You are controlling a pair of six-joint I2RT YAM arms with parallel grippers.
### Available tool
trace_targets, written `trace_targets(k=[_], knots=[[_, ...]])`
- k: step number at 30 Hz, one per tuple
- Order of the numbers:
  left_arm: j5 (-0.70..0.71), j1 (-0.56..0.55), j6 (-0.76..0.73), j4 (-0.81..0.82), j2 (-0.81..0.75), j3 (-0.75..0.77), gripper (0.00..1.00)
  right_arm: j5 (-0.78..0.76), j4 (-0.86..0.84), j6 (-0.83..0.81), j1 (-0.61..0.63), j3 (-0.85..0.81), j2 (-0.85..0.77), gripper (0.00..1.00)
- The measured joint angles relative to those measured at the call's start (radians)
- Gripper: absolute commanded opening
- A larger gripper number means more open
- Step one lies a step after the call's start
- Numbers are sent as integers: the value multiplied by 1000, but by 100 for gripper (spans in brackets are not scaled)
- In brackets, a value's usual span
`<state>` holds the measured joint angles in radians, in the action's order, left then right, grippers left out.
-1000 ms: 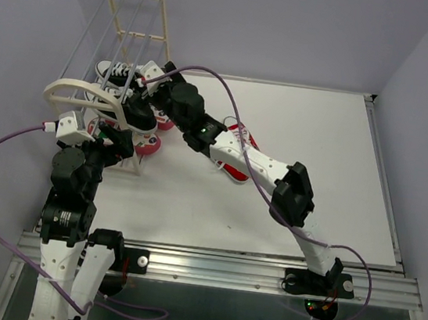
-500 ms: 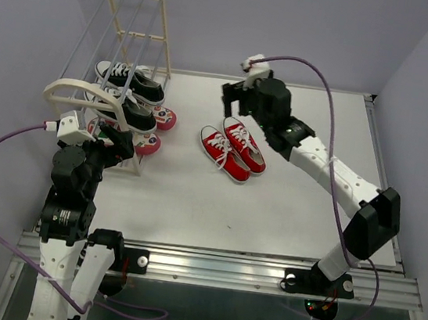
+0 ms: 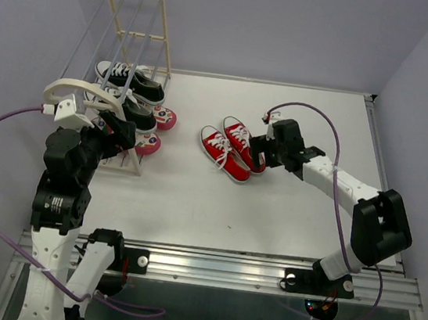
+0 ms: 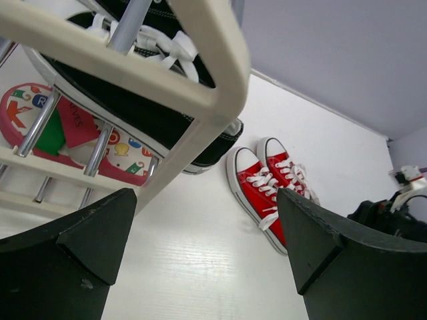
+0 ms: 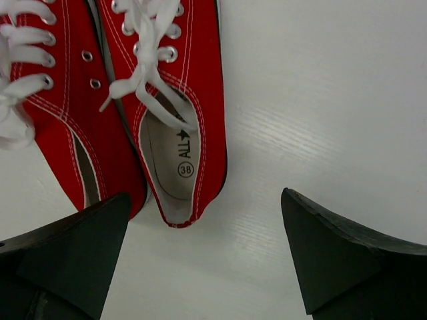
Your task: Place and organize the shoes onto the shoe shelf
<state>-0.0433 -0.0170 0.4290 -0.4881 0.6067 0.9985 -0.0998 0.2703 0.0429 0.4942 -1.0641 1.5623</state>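
Two red sneakers [image 3: 231,151] with white laces lie side by side on the white table. My right gripper [image 3: 256,158] is open, low over their heels. In the right wrist view the heel of one red sneaker [image 5: 180,100] sits just ahead of the open right gripper [image 5: 200,260], with the other sneaker [image 5: 60,127] to its left. Two black sneakers [image 3: 134,81] rest on the rails of the cream shoe shelf [image 3: 136,9]. Patterned flip-flops [image 3: 164,118] lie on the rails below them. My left gripper [image 3: 122,137] is open and empty beside the shelf's near frame [image 4: 200,67].
The shelf stands at the table's back left against the grey wall. In the left wrist view a black sneaker [image 4: 133,113] and a flip-flop [image 4: 40,120] show behind the frame, and the red sneakers [image 4: 267,190] lie beyond. Purple cables loop from both arms.
My right arm has drawn back from the black sneakers at the shelf, swung across the table and come down at the red sneakers' heels. The left arm shifted slightly.
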Motion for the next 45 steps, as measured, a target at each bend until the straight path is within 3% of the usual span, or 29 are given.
trace_targets(k=[11,21,22,23,24,25,26,29,31,35,40,45], knots=[[-50,0,10,-6,67,150,99,82,13,-103,0,31,95,100],[-94,-17,24,32,192,230,99,50,-6,-153,-3,-11,224,96],[-91,-24,24,34,199,236,99,56,-9,-164,-3,-11,225,93],[-86,-34,25,34,206,240,99,68,-13,-176,-3,-10,225,83],[-77,-51,25,35,216,242,99,85,-18,-188,-3,-10,225,58],[-71,-64,25,35,220,244,99,100,-21,-197,-3,-10,225,57],[-62,-85,26,36,225,247,99,120,-42,-206,-3,-6,225,34],[-22,-155,33,45,242,250,99,165,-75,-225,-3,7,215,11],[30,-256,45,47,262,261,99,182,-90,-231,-11,20,203,1],[130,-428,59,51,312,302,99,200,-122,-230,-13,36,185,1],[237,-459,94,32,330,303,99,159,-157,-201,-8,60,107,1],[280,-460,127,35,266,302,99,98,-214,-170,3,88,-70,1]])
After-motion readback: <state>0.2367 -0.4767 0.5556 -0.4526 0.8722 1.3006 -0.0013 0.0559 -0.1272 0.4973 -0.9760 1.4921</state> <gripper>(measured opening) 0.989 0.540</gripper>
